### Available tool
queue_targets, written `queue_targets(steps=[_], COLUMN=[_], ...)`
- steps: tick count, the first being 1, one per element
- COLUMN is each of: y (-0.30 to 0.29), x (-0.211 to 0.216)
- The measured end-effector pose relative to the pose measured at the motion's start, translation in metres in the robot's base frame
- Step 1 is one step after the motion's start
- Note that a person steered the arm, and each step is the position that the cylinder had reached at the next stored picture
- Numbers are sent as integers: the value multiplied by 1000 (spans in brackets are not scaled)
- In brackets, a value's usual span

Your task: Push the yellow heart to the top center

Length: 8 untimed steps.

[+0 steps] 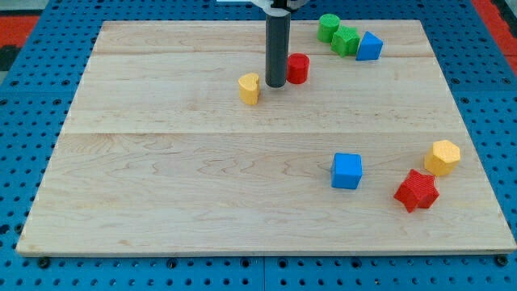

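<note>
The yellow heart (250, 88) lies on the wooden board (161, 178), a little left of the middle and in the upper part of the view. My tip (275, 85) stands just to the heart's right, with a small gap between them. A red cylinder (298, 69) sits right behind the rod on its right side, close to it or touching it.
A green cylinder (328, 27), a green block (346, 40) and a blue triangle (369, 47) cluster at the top right. A blue cube (347, 170), a red star (417, 191) and a yellow hexagon (443, 157) lie at the lower right.
</note>
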<state>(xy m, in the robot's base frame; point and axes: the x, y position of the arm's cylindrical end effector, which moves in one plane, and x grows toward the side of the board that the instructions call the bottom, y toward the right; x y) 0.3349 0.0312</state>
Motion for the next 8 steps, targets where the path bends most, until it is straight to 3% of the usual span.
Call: queue_targets(steps=[2, 3, 4, 5, 6, 8], y=[89, 95, 69, 3, -63, -12], x=[-16, -20, 37, 83, 54, -3])
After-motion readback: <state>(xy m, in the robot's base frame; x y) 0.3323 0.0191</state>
